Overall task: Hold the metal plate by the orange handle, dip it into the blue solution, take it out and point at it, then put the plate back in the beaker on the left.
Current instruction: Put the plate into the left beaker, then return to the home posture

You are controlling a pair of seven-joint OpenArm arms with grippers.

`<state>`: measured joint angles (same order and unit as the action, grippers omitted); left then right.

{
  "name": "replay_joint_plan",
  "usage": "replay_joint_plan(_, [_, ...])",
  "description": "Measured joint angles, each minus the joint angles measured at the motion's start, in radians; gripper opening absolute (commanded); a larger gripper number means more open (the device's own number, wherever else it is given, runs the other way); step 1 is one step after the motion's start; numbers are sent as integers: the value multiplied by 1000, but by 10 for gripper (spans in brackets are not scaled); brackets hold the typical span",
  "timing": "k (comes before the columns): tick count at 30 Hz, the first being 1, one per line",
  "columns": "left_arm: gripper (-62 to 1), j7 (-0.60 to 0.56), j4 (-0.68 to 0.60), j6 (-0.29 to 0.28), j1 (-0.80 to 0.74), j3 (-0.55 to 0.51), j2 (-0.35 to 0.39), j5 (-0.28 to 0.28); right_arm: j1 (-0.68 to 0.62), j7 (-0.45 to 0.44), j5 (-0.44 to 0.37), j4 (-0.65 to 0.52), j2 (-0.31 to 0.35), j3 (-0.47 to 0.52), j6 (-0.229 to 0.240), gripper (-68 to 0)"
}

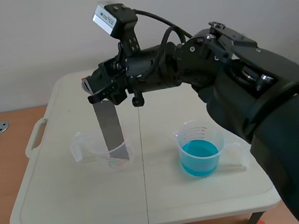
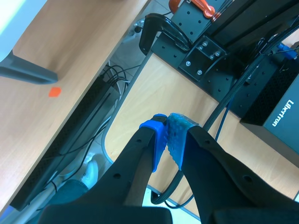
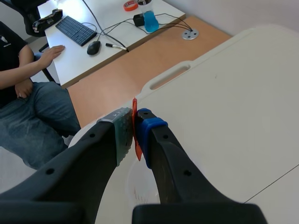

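The right arm reached in across the white folding table (image 1: 85, 207) past its middle, and the right gripper (image 1: 94, 92) was clamped on the top end of the metal plate (image 1: 110, 126). In the right wrist view the orange handle (image 3: 135, 122) stood as a thin upright strip pinched between the grey-green pad and the blue pad of that gripper (image 3: 133, 135), both pads pressed against it.

The plate hung downward from the grip, leaning slightly, with its lower end inside the clear empty beaker (image 1: 95, 149) on the left side of the table, close to the wall nearer the middle (whether it touched the bottom could not be told). That beaker's rim showed faintly under the right gripper in the wrist view. The second beaker (image 1: 198, 132), holding the blue solution (image 1: 199, 155), stood well apart to the right, with nothing in it but the liquid.

The left gripper (image 2: 167, 140) was out of the scene view; its wrist camera showed it clenched on nothing, the blue pads (image 2: 158, 140) meeting, above a wooden table top with cables and black hardware.

Beyond the table, ahead of the right gripper, a person (image 3: 28, 88) sat at a desk, one hand (image 3: 53, 52) resting beside a keyboard (image 3: 77, 30).
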<state>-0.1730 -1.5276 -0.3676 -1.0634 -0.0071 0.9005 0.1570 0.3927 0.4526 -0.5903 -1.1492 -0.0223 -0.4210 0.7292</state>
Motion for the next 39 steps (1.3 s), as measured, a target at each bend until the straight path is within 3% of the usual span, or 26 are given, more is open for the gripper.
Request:
replay_joint_plan(18, [-582,0,0,0,0,0,0,0,0,-12,1,56,0,0,4,-663])
replay_joint_plan(21, [-581,0,0,0,0,0,0,0,0,-12,4,56,0,0,4,-579])
replay_joint_plan(23, [-581,0,0,0,0,0,0,0,0,-11,5,56,0,0,2,-476])
replay_joint_plan(25, [-576,0,0,0,0,0,0,0,0,-10,6,56,0,0,-35,-364])
replay_joint_plan(27, [-512,0,0,0,0,0,0,0,0,-10,-18,56,0,0,-79,-247])
replay_joint_plan(28, [-441,1,0,0,0,0,0,0,0,-11,-37,56,0,0,-103,-188])
replay_joint_plan(31, [-86,7,0,0,0,0,0,-2,0,-10,-98,56,0,0,-156,-38])
replay_joint_plan(32, [0,7,0,0,0,0,0,-1,0,-9,-119,56,0,0,-162,-8])
replay_joint_plan(39, [14,16,0,0,0,0,0,-13,0,78,-164,56,0,0,-165,-12])
